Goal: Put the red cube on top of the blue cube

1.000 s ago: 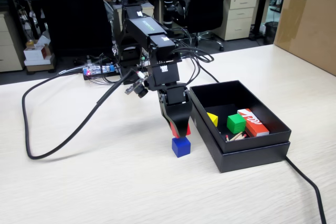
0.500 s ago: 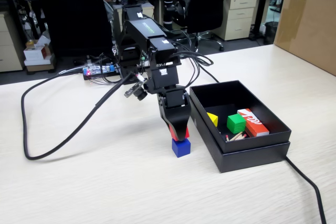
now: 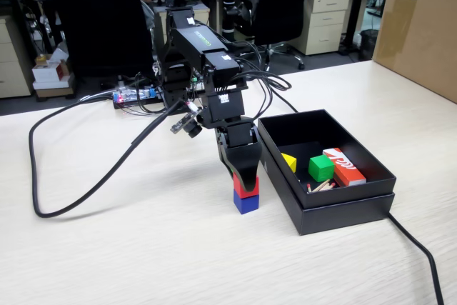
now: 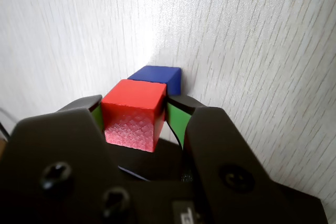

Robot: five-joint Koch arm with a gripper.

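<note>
claw (image 4: pixel 134 116): being kept clenched on red cube (image 4: pixel 133 113)
red cube: being rested on blue cube (image 3: pixel 245 202)
blue cube: being carried by table (image 3: pixel 143 248)

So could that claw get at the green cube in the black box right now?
Probably not yet. The claw is shut on the red cube, sitting on the blue cube. The green cube lies uncovered in the open black box, so once emptied, likely yes.

Red cube (image 4: pixel 134 109) between fingers (image 4: pixel 176 121), seemingly atop blue cube (image 4: pixel 157 77)
</note>
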